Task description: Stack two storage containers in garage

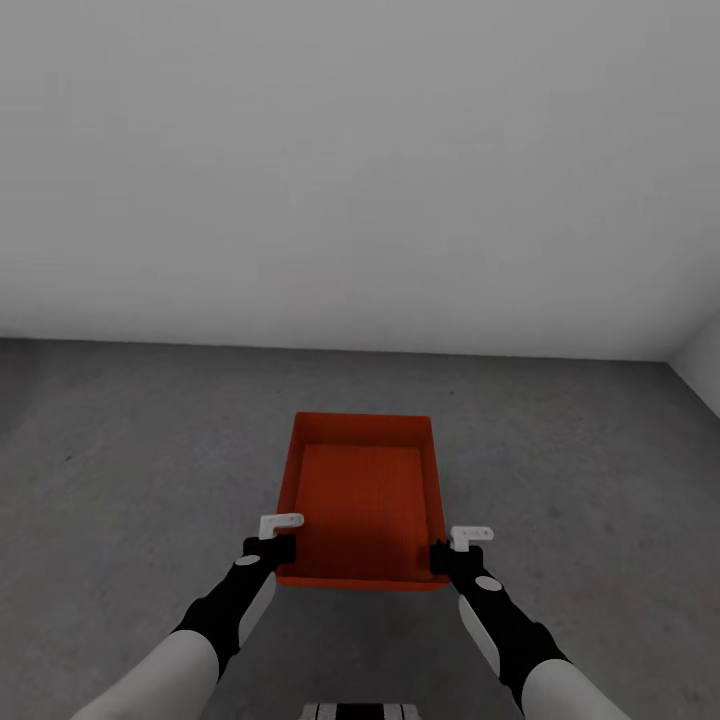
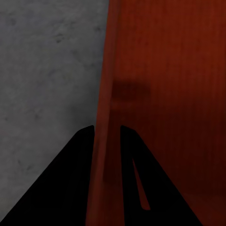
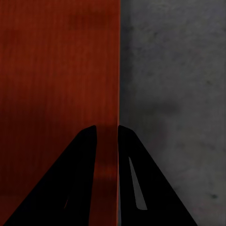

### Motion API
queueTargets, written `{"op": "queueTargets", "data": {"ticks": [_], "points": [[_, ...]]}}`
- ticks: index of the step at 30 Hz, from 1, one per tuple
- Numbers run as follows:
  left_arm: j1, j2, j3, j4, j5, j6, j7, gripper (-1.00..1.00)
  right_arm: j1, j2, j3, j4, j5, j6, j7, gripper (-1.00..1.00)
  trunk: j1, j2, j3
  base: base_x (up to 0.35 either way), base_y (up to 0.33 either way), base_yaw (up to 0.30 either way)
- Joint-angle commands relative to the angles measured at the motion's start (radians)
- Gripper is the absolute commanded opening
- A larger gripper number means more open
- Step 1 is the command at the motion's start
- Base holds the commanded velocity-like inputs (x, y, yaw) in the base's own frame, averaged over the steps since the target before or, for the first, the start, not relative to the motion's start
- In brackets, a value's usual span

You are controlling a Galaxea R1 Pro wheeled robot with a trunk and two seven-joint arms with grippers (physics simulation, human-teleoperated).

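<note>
Container (image 1: 362,500) was in the garage, over the concrete floor (image 1: 130,450) near the white wall (image 1: 360,150), left tool (image 1: 283,537) and right tool (image 1: 452,551) each clamped on a side wall; placing and second bin remained.

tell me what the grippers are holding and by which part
One orange-red open-topped plastic bin: left gripper pinches its left side wall, right gripper its right side wall.
</note>
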Motion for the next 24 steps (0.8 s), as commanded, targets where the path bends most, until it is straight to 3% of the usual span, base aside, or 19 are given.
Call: {"op": "queueTargets", "data": {"ticks": [1, 24], "points": [[-0.001, 0.001, -0.002, 0.000, 0.024, 0.006, 0.012, -1.00, 0.000, -0.003, 0.007, -0.003, 0.000, -0.031, -0.032, -1.00, 0.004, -0.008, -0.004, 0.000, 0.000, 0.000], [-0.001, 0.001, -0.002, 0.000, 0.024, 0.006, 0.012, -1.00, 0.000, -0.003, 0.008, -0.003, -0.001, -0.031, -0.032, -1.00, 0.092, -0.169, -0.076, 0.000, 0.000, 0.000]]}}
